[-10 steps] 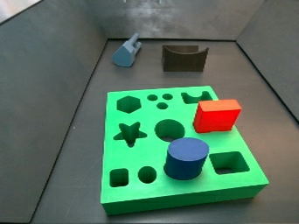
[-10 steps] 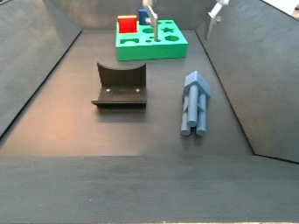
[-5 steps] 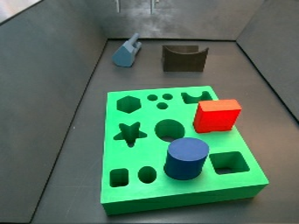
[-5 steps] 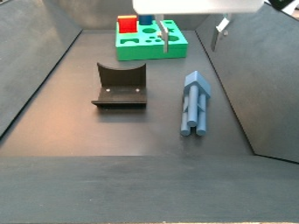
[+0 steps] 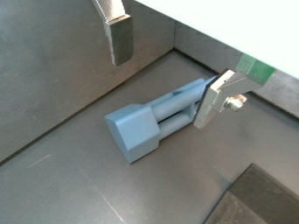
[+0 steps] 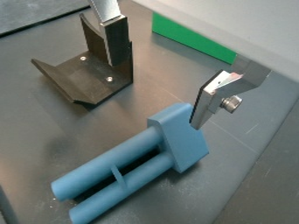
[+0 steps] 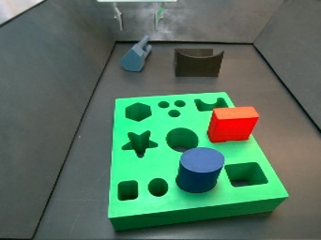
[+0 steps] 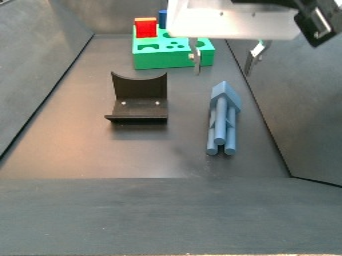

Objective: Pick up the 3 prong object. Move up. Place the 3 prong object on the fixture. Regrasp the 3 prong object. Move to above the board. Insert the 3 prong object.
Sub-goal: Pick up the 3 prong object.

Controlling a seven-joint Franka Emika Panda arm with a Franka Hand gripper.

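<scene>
The slate-blue 3 prong object (image 8: 223,120) lies flat on the dark floor next to a side wall. It shows in a side view (image 7: 135,56) and in both wrist views (image 5: 158,122) (image 6: 135,166). My gripper (image 8: 225,55) hangs open and empty above the object's end, not touching it. It also shows open in both wrist views (image 5: 167,74) (image 6: 163,70). The fixture (image 8: 136,98) stands beside the object and shows in a wrist view (image 6: 82,70). The green board (image 7: 170,202) lies apart from them.
A red cube (image 7: 235,123) and a dark blue cylinder (image 7: 200,170) sit in the board. Grey walls close in the floor on both sides, one right beside the object (image 8: 274,110).
My gripper has come down into both side views, from barely showing at the top edge to hanging over the 3 prong object. The pieces have not moved.
</scene>
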